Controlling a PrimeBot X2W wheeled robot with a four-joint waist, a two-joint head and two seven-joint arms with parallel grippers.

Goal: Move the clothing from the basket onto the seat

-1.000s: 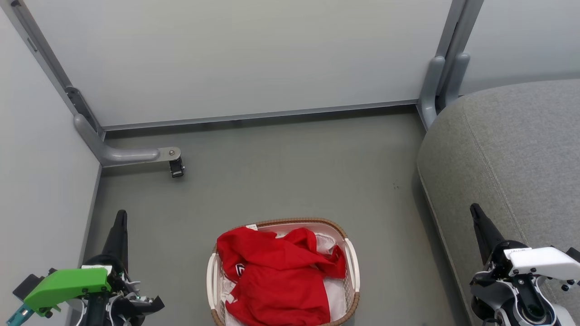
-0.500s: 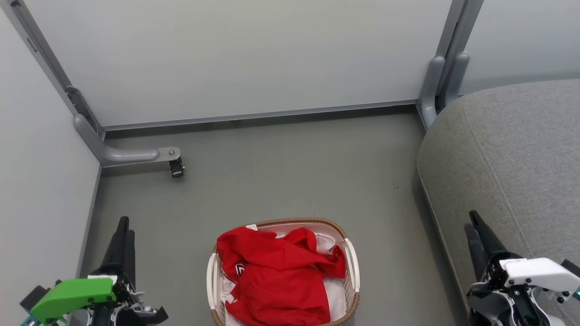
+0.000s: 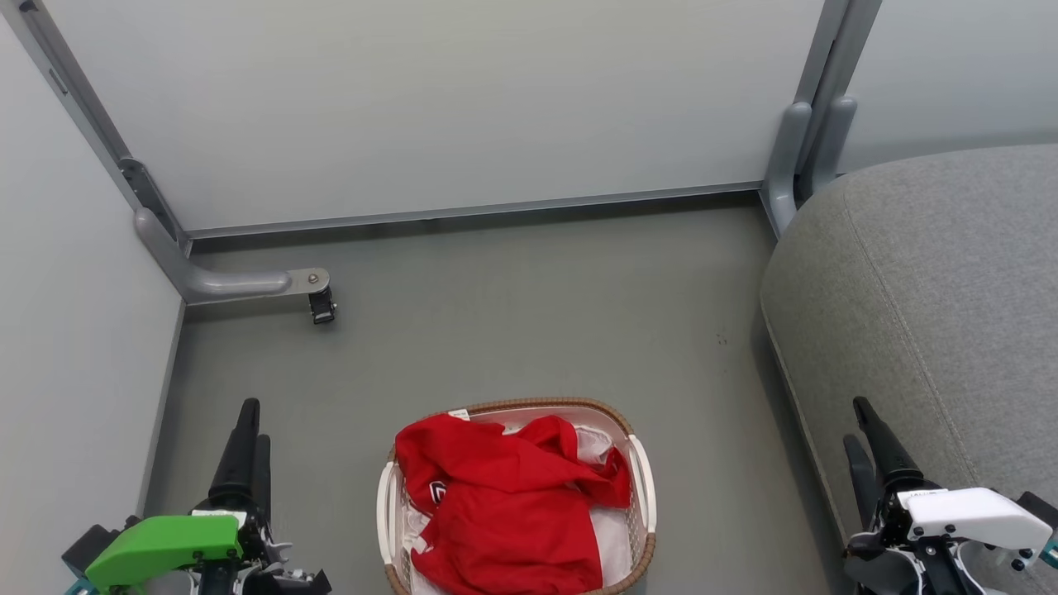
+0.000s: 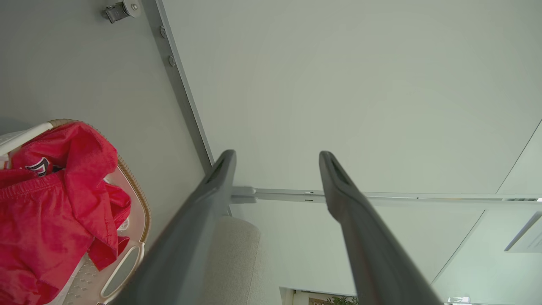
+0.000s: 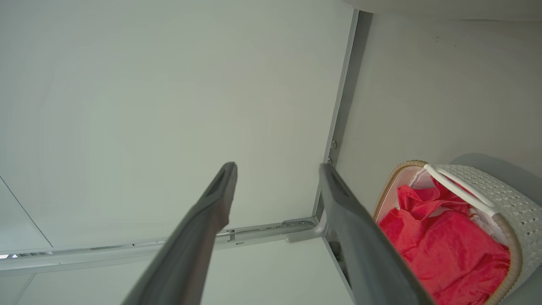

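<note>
Both tools have just opened. A second ago each showed in the head view as a single dark spike with its fingers pressed together. Now the left tool [image 4: 277, 154] and the right tool [image 5: 277, 166] each have their two fingers spread wide, with nothing between them but the wall beyond. Both have also dropped a little lower in the head view, and the left one has edged slightly inward.

The clothing [image 3: 504, 512] has not moved. It lies bunched in the basket [image 3: 537, 403], which stands on the floor [image 3: 529, 314] between the two tools, inward of each and well apart from both. One red fold hangs over the basket rim on the side nearer the left tool. The seat [image 3: 950, 273] sits just beyond the right tool, on its outer side and ahead of it. No garment lies on the part of it in view.

This reads as preparation: the jaws are ready for a grasp, but no reach has begun and neither tool is over the basket. The whole transfer is still ahead. Judging by its position, the right tool has the shorter carry to the seat.
</note>
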